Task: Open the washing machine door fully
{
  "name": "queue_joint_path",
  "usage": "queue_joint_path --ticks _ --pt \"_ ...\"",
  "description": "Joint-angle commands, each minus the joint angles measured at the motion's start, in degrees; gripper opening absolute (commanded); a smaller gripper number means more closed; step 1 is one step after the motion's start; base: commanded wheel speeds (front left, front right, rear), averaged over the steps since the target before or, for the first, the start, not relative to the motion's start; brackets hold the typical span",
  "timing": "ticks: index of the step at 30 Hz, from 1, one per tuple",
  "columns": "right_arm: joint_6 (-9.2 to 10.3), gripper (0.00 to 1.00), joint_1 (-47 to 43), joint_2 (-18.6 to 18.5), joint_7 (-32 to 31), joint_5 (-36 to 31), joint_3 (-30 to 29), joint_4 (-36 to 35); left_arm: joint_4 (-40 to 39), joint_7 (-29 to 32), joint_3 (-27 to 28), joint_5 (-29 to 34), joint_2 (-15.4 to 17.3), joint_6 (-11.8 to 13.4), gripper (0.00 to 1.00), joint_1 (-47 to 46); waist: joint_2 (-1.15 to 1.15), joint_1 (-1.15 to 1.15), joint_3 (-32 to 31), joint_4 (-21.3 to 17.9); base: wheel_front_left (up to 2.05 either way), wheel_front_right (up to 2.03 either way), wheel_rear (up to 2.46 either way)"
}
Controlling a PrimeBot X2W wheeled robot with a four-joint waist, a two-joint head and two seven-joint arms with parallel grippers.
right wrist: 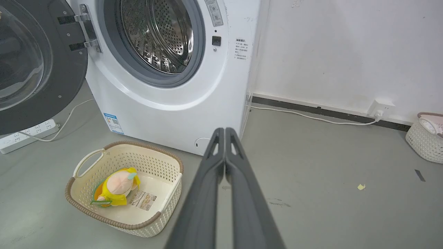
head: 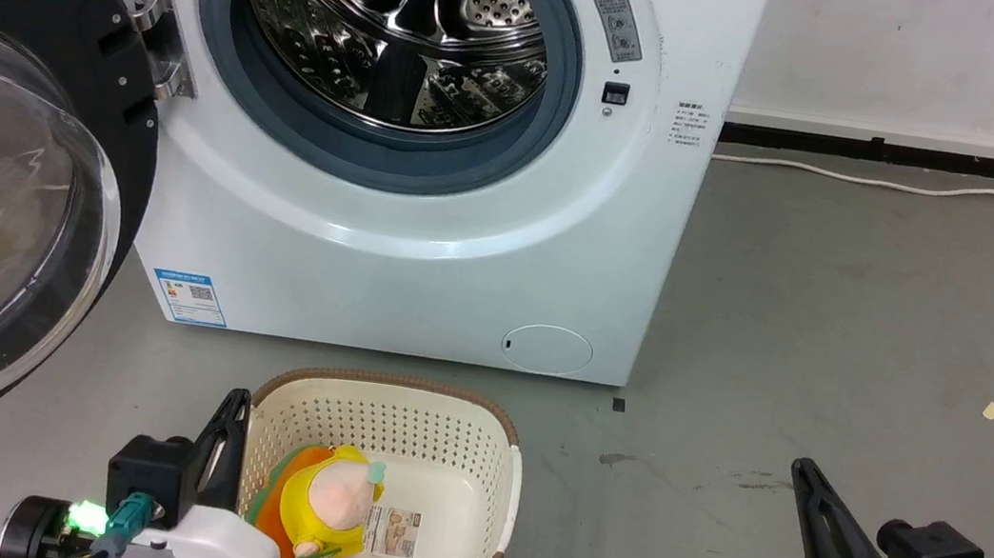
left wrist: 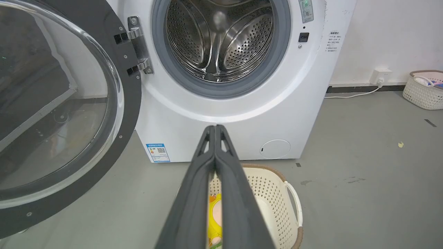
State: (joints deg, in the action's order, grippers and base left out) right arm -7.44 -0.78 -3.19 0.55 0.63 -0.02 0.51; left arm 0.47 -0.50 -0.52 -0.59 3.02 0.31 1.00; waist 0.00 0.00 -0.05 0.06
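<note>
The white washing machine stands ahead with its steel drum exposed inside a grey gasket. Its washing machine door, black-framed with a bulging clear glass bowl, is swung wide out to the left on its metal hinge; the left wrist view shows the door and the right wrist view shows the door the same way. My left gripper rests low at the lower left, shut and empty, well short of the door. Low at the lower right sits my right gripper, shut, holding nothing.
A cream basket with a yellow plush toy stands on the grey floor before the machine, beside my left gripper. A white cable runs to a wall socket. A power strip lies left; another basket sits far right.
</note>
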Motion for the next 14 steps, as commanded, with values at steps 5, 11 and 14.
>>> queue_joint_path --ticks 5,11,14 --pt "-0.05 0.00 0.78 0.31 -0.55 -0.63 0.02 -0.51 -0.47 0.50 0.52 0.59 -0.14 -0.31 0.00 -1.00 0.00 0.00 0.05 -0.06 0.00 0.00 0.00" --pt "-0.05 0.00 0.78 0.31 -0.55 -0.63 0.02 -0.51 -0.47 0.50 0.52 0.59 -0.14 -0.31 0.00 -1.00 0.00 0.00 0.05 -0.06 0.00 0.00 0.00" --pt "-0.05 0.00 0.78 0.31 -0.55 -0.63 0.02 -0.51 -0.47 0.50 0.52 0.59 -0.14 -0.31 0.00 -1.00 0.00 0.00 0.05 -0.06 0.00 0.00 0.00"
